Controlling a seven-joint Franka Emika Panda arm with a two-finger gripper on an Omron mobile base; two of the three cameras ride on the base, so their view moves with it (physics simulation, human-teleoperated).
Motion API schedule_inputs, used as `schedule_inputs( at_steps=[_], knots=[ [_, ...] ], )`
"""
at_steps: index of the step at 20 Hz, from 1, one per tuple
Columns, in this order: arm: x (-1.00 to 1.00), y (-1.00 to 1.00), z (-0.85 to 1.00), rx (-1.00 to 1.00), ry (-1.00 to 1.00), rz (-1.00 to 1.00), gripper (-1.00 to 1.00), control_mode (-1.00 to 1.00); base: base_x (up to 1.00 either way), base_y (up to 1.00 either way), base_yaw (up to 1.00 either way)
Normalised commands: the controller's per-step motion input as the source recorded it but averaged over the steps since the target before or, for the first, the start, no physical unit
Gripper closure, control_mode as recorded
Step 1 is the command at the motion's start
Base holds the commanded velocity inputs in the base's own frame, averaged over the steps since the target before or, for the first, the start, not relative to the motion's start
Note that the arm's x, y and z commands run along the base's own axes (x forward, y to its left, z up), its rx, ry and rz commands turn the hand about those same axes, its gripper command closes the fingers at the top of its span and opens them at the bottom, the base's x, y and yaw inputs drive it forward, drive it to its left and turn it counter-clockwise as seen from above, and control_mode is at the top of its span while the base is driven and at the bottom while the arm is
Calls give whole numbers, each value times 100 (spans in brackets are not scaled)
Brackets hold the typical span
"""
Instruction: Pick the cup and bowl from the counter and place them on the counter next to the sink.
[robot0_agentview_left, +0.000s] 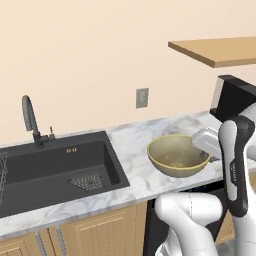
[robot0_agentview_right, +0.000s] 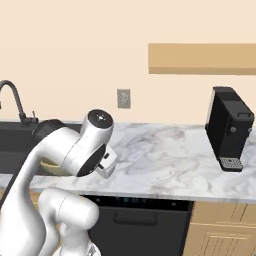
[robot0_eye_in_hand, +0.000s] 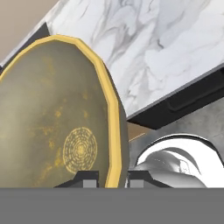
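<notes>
The bowl (robot0_agentview_left: 178, 156) hangs tilted just above the table (robot0_agentview_left: 132, 150), near the sink (robot0_agentview_left: 55, 170) at its 3 o'clock side, its rim pinched between the narrow tips of the pincer (robot0_eye_in_hand: 112, 177). We judge the thin edge hold the main risk: the wide bowl may pivot or slip, or clip the table edge at 6 o'clock.
</notes>
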Motion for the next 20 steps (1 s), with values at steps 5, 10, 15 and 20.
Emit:
schedule_inputs(
  at_steps=[5, 10, 15, 20],
  knots=[
    [39, 17, -12, 0, 0, -11, 100, -100, 0, 0, 0],
    [46, 20, -12, 0, 0, -11, 100, -100, 0, 0, 0],
    [49, 19, -4, 0, 0, -7, 100, -100, 0, 0, 0],
    [60, 3, -15, 0, 3, -1, 100, -100, 0, 0, 0]
  ],
)
